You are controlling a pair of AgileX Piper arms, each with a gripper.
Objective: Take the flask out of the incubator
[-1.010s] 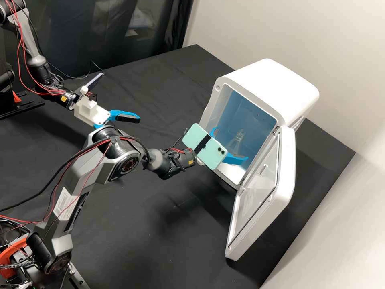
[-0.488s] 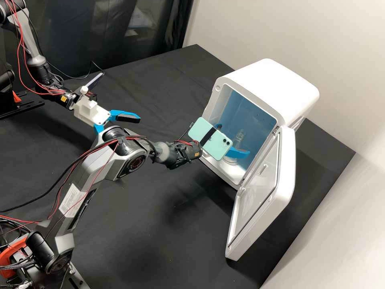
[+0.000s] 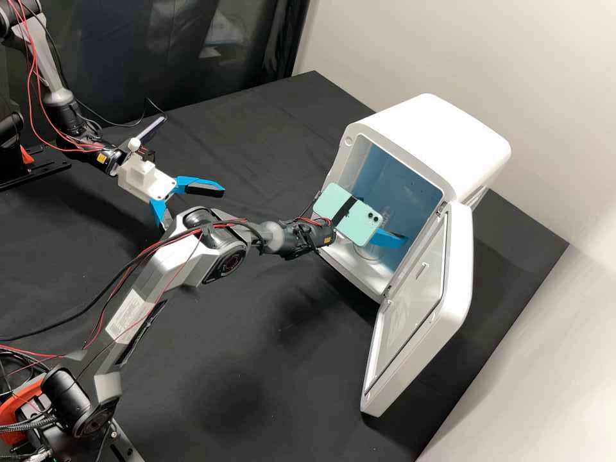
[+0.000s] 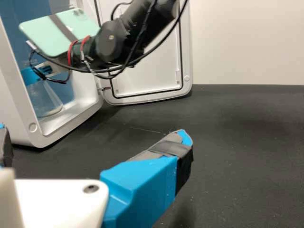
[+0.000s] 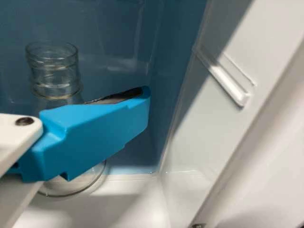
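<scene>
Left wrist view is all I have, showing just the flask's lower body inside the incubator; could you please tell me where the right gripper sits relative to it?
Observer: The right gripper is inside the incubator; one blue finger crosses in front of the flask, below its neck.
Operator: Thank you. Is it clamped on the glass?
Observer: It looks open: that finger's dark pad is bare.
Operator: And my own gripper?
Observer: The left gripper hangs above the bench with both fingers spread.
</scene>
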